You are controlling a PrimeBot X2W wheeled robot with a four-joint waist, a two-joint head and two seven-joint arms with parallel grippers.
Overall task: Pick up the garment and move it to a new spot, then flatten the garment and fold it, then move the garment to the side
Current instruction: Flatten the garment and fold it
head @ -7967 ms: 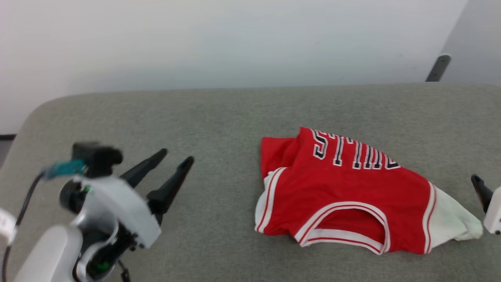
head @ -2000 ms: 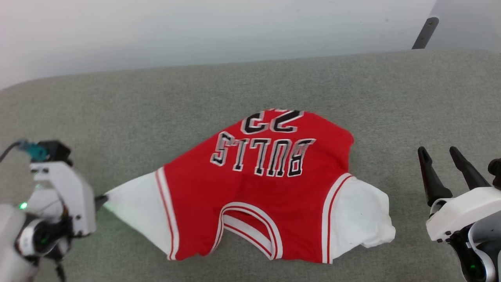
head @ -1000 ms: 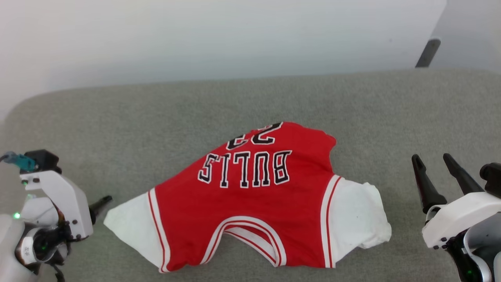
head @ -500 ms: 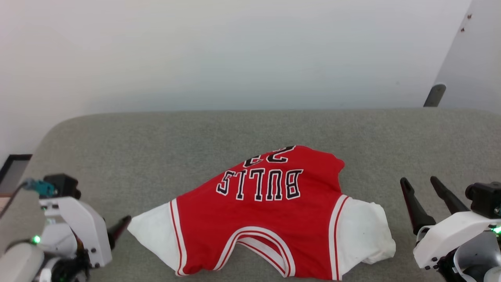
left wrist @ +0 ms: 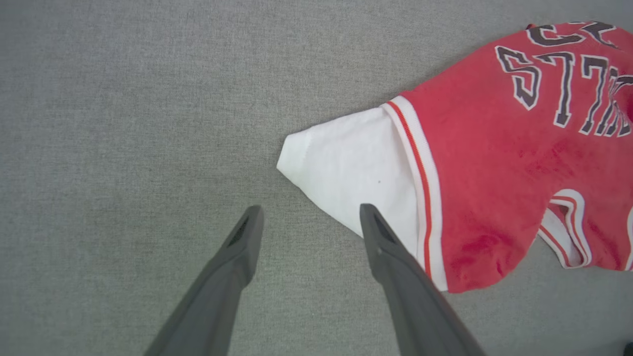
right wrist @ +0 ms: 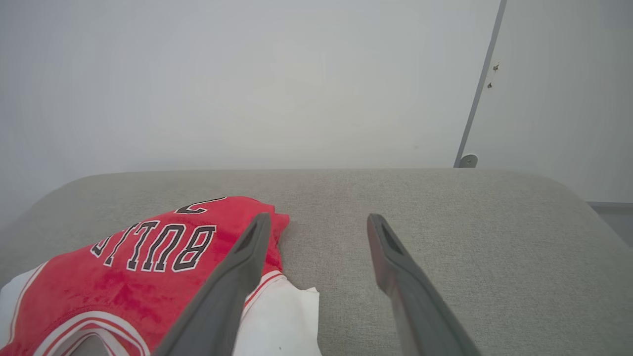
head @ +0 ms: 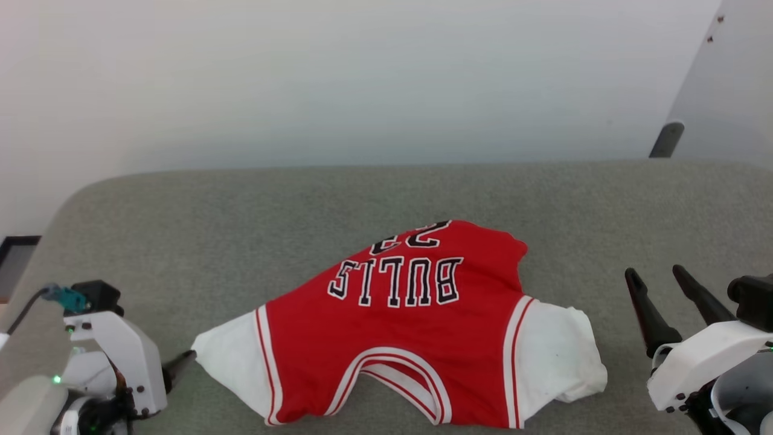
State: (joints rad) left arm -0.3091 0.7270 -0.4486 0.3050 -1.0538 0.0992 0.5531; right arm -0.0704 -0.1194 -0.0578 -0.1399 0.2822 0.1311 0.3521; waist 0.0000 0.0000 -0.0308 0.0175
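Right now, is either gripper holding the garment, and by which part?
Nothing is held. The left gripper and right gripper are open; the garment lies ungripped.

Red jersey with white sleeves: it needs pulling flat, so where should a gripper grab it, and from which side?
The pointed white sleeve tip on the robot's left, approached from the left by the open left gripper: it juts flat onto the bare grey cushion.

grey fabric surface (head: 241,217) | white wall (head: 302,78) behind | dark post (head: 666,139) far right
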